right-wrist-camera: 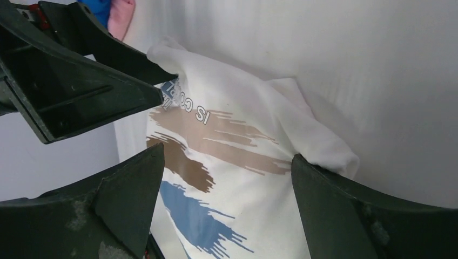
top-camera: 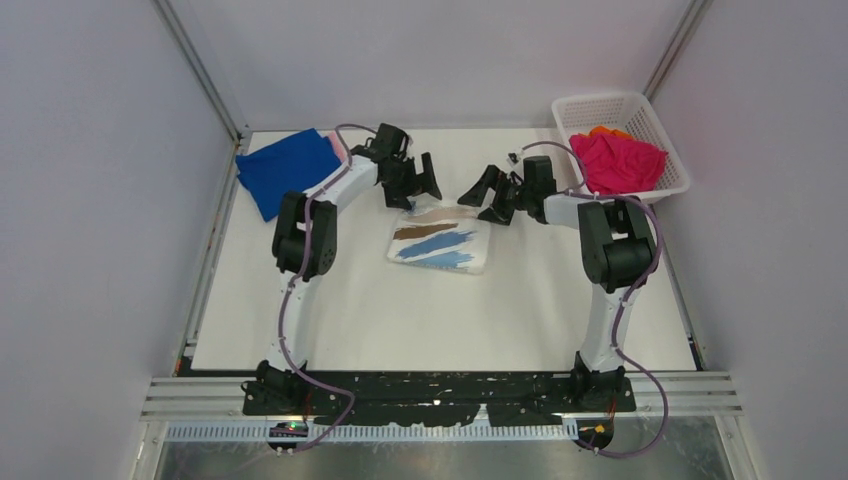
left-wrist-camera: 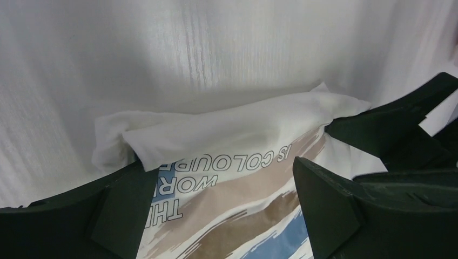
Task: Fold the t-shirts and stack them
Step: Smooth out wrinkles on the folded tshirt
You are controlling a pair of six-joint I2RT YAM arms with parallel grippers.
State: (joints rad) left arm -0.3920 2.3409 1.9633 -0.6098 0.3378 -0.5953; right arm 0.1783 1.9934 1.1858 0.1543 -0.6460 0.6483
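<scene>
A folded white t-shirt point(top-camera: 440, 243) printed with tan, brown and blue brush strokes lies in the middle of the table. My left gripper point(top-camera: 417, 193) hangs open just over its far left corner, jaws wide with the cloth point(left-wrist-camera: 232, 129) below and nothing pinched. Over the far right corner my right gripper point(top-camera: 491, 203) is open too, the shirt point(right-wrist-camera: 237, 162) lying loose between its fingers. A folded royal blue t-shirt point(top-camera: 285, 168) rests on a pale pink one point(top-camera: 340, 148) at the far left. A magenta t-shirt point(top-camera: 617, 162) and an orange one point(top-camera: 608, 131) sit crumpled in the basket.
The white mesh basket point(top-camera: 655, 112) stands at the far right corner of the table. Grey walls and metal frame posts close in the back and both sides. The two grippers face each other a short gap apart over the shirt's far edge.
</scene>
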